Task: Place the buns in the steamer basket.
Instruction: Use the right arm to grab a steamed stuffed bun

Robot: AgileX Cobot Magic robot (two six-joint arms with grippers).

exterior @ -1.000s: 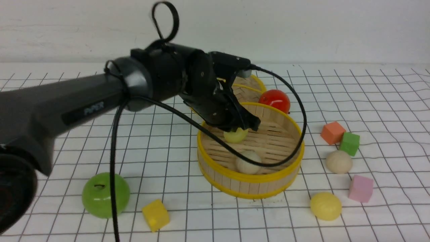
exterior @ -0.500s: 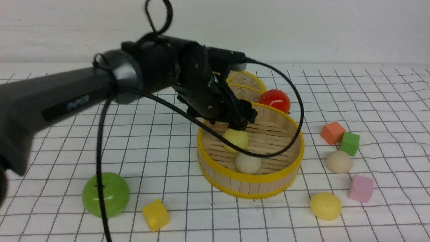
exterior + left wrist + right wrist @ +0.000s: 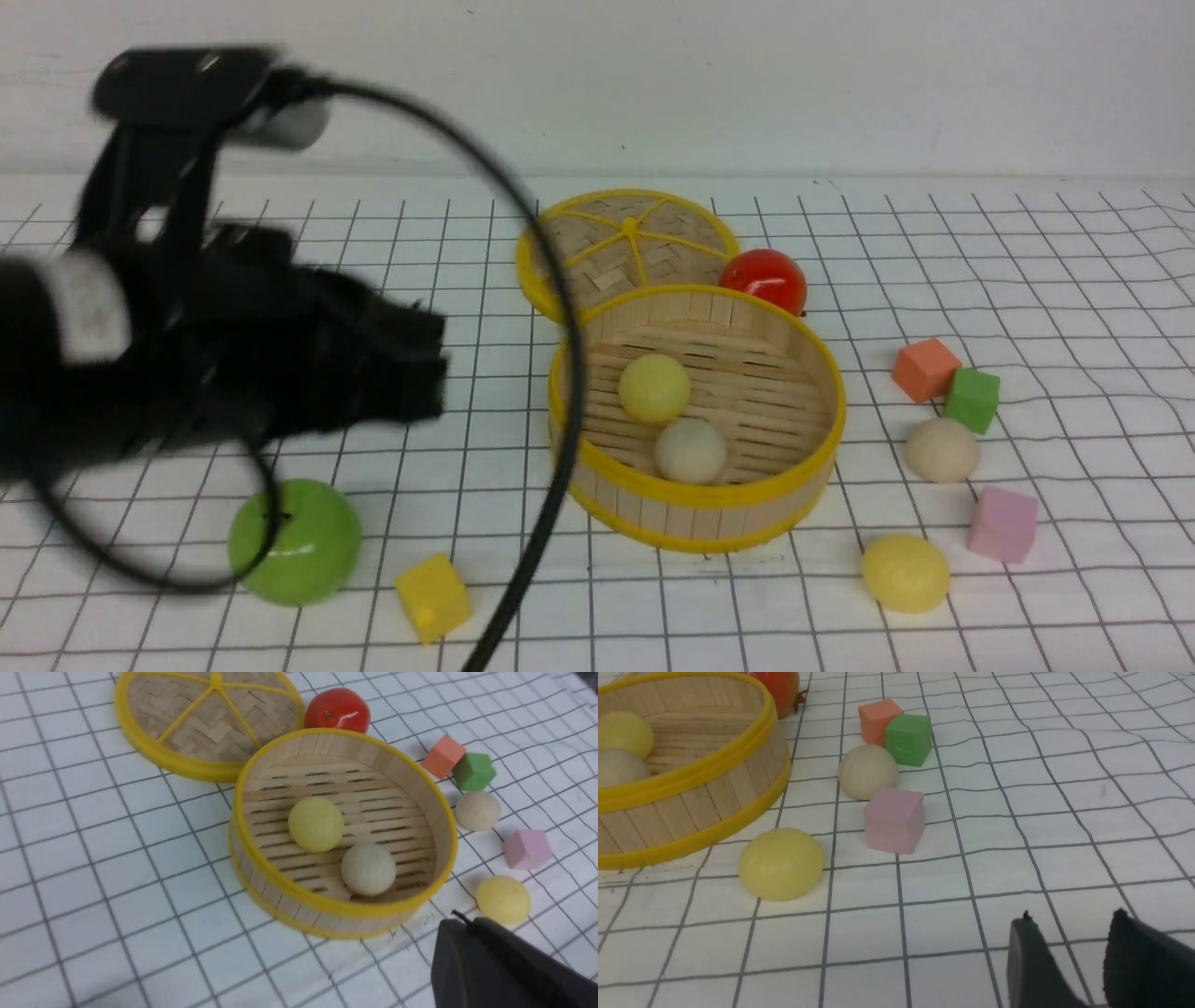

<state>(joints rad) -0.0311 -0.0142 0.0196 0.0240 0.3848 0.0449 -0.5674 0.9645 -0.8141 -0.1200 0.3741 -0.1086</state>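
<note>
Yellow bun (image 3: 781, 863) ahead of right gripper (image 3: 1073, 915)

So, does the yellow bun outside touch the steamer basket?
Apart. The left wrist view shows cloth between the yellow bun and the steamer basket.

The left claw (image 3: 462, 933) hangs closed, the right claw (image 3: 1071, 919) parted and empty.
</note>
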